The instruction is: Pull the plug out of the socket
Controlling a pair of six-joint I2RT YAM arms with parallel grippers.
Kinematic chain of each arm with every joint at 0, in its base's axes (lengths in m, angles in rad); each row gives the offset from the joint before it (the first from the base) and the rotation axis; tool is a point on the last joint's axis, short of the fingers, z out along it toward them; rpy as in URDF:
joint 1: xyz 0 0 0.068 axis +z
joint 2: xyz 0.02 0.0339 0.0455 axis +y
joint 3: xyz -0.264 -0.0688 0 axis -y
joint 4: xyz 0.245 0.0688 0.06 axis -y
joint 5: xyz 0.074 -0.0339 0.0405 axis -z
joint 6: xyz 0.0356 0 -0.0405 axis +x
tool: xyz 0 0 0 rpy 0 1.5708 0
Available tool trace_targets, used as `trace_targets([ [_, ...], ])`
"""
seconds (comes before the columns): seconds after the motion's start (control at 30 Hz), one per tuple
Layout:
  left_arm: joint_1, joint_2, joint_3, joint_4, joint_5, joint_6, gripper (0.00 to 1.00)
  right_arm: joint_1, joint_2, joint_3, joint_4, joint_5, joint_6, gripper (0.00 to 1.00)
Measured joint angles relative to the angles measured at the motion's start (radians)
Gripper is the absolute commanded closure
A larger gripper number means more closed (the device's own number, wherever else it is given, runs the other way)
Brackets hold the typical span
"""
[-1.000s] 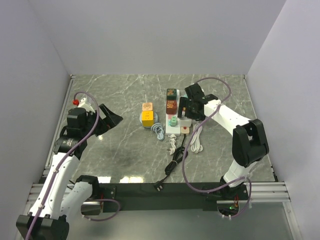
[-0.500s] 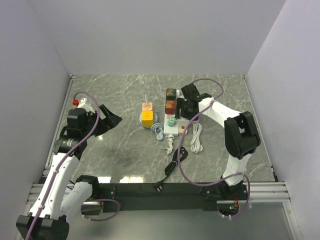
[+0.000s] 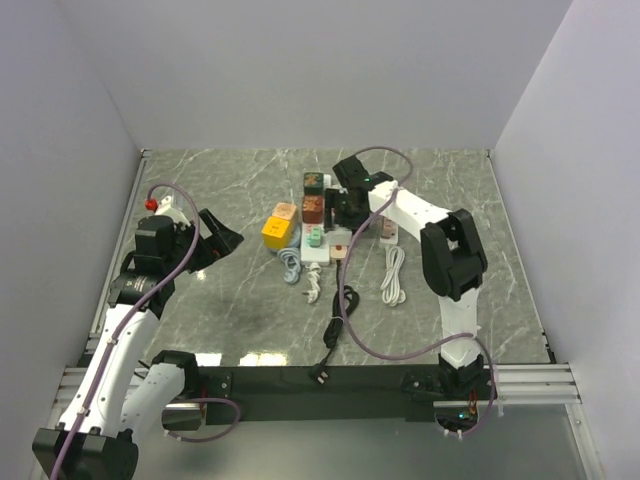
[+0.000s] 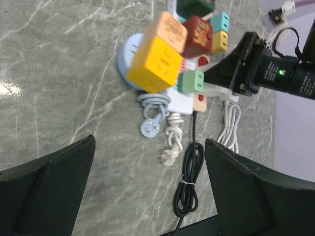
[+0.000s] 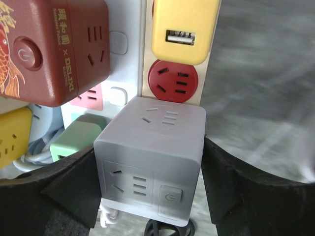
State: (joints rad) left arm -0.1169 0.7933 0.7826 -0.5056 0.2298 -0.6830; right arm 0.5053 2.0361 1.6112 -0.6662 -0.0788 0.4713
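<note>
A white cube plug (image 5: 152, 157) fills the right wrist view, with my right gripper (image 5: 150, 169) opening around it, one finger against each side. It sits against the power strip socket (image 5: 133, 59), just below a red round outlet (image 5: 173, 81). From above, the right gripper (image 3: 350, 205) covers the cube at the strip (image 3: 322, 250). My left gripper (image 3: 222, 240) hangs open over the left of the table, apart from the strip, with nothing between its fingers (image 4: 49, 191).
On the strip sit a dark red cube (image 5: 54, 49), a yellow cube (image 3: 277, 231) and a green cube (image 3: 313, 238). A black coiled cable (image 3: 340, 310) and a white coiled cable (image 3: 393, 275) lie in front. Grey walls enclose the table.
My right gripper has swung left and is opening around the white cube. The strip with its cubes and cables has slid left with it. The left arm has not moved.
</note>
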Motion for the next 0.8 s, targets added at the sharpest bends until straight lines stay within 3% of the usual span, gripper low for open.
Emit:
trace_targets([
  [0.3, -0.001, 0.008, 0.0, 0.0, -0.002, 0.002, 0.01, 0.088, 0.038, 0.102, -0.006, 0.035, 0.042, 0.03],
  [0.6, -0.01, 0.032, 0.011, 0.009, 0.034, 0.005, 0.01, 0.018, -0.233, 0.051, -0.035, 0.225, 0.053, 0.01],
  [0.8, -0.122, 0.104, 0.055, 0.036, 0.037, 0.008, 0.01, -0.071, -0.351, 0.011, -0.061, 0.305, 0.055, 0.01],
])
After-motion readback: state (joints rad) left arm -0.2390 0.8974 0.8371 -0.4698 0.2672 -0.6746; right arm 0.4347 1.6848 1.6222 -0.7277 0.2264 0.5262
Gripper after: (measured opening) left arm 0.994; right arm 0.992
